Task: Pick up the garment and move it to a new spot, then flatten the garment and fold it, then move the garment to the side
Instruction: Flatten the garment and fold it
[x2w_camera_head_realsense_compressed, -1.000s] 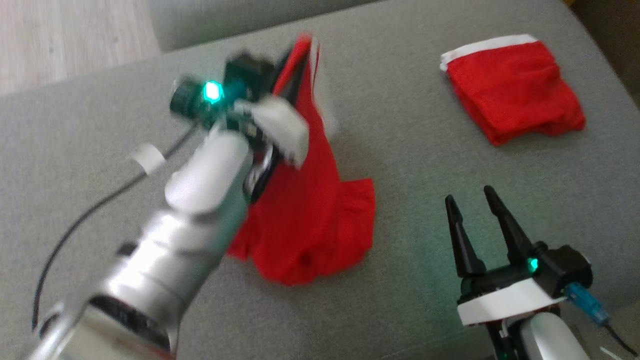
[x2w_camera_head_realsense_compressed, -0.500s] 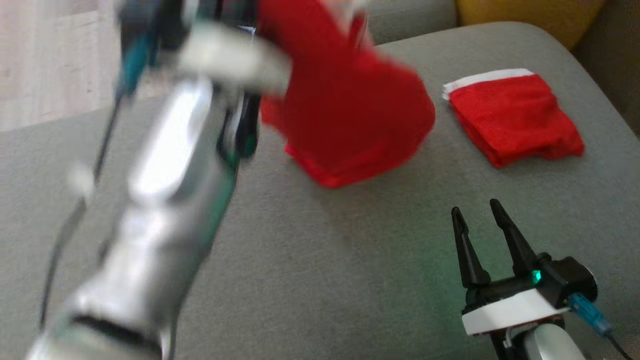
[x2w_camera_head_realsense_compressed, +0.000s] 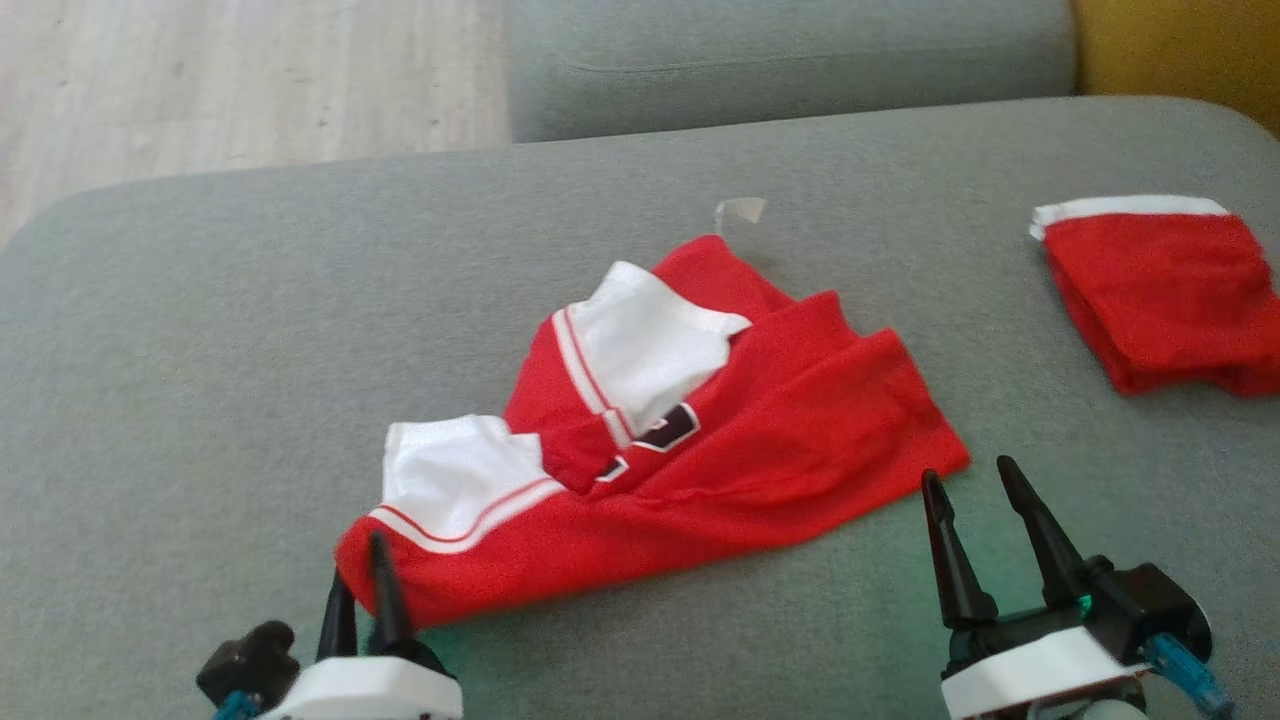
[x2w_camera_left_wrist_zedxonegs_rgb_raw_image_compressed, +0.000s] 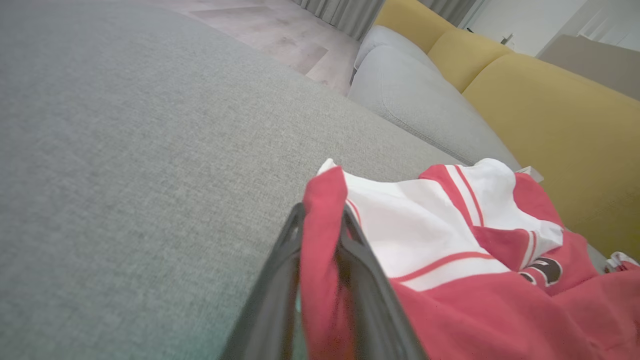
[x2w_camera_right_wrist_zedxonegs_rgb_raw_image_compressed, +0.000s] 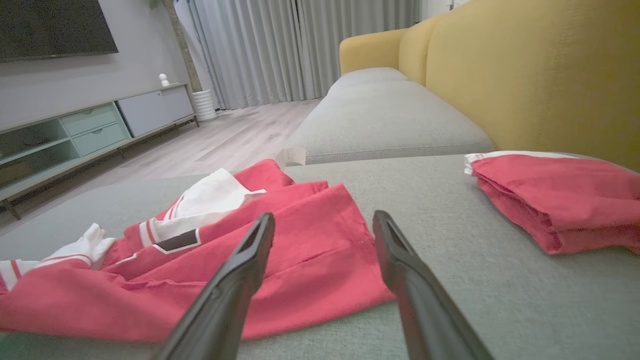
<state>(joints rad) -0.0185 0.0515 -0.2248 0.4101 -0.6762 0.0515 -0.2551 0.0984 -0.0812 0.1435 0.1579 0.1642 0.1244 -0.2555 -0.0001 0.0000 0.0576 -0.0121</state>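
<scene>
- Two claws sit nearest. The left claw (x2w_camera_head_realsense_compressed: 358, 560) is at the near-left corner of the garment (x2w_camera_head_realsense_compressed: 760, 440), partly open, with a red fold of the hem between its fingers (x2w_camera_left_wrist_zedxonegs_rgb_raw_image_compressed: 280, 280). The right claw (x2w_camera_head_realsense_compressed: 968, 470) stands wide apart and empty, just near of the garment's right corner.
- The garment, a red jersey with white sleeves, lies rumpled in the middle of the grey sofa seat (x2w_camera_head_realsense_compressed: 200, 330), its sleeves folded over the chest.
- It looks light, limp and slightly slick; it should drape and slide rather than hold a shape. Corners and hems are the likely best holds, one claw on each, so that it pulls flat.
- Far right lies a second folded red garment (x2w_camera_head_realsense_compressed: 1160, 290), well apart, though it limits room on that side.
- Just beyond the jersey sits a small pale tag (x2w_camera_head_realsense_compressed: 740, 210); what it is I cannot tell.
- Farthest are another grey cushion (x2w_camera_head_realsense_compressed: 780, 60), a yellow backrest (x2w_camera_head_realsense_compressed: 1180, 45) and a wood floor (x2w_camera_head_realsense_compressed: 250, 80).
</scene>
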